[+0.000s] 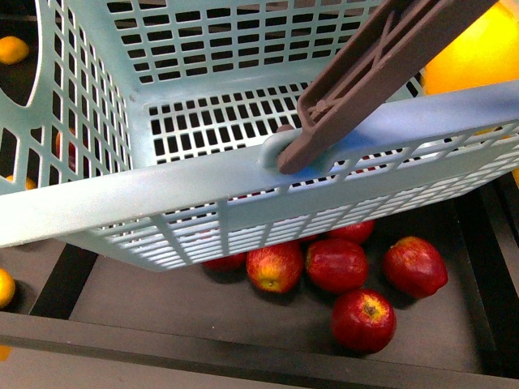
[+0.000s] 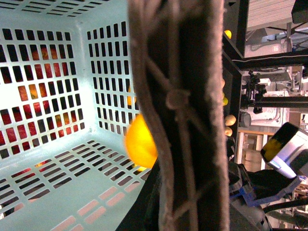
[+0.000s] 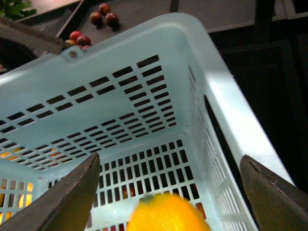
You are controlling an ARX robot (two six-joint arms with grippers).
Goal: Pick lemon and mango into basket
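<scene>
The basket point(image 1: 97, 203) is a light turquoise plastic one with slotted walls and floor. It's tilted, and its brown handle point(image 1: 381, 73) is swung up across the rim. One smooth yellow-orange fruit point(image 3: 166, 214) shows up blurry over the basket's open inside, close to a wall. Lemon or mango? Honestly can't tell from these shots.

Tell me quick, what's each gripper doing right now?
Left gripper: closed on the basket's handle, holding it.
Right gripper: open, gripping nothing; a blurred yellow fruit shows beyond its fingers, untouched.
</scene>
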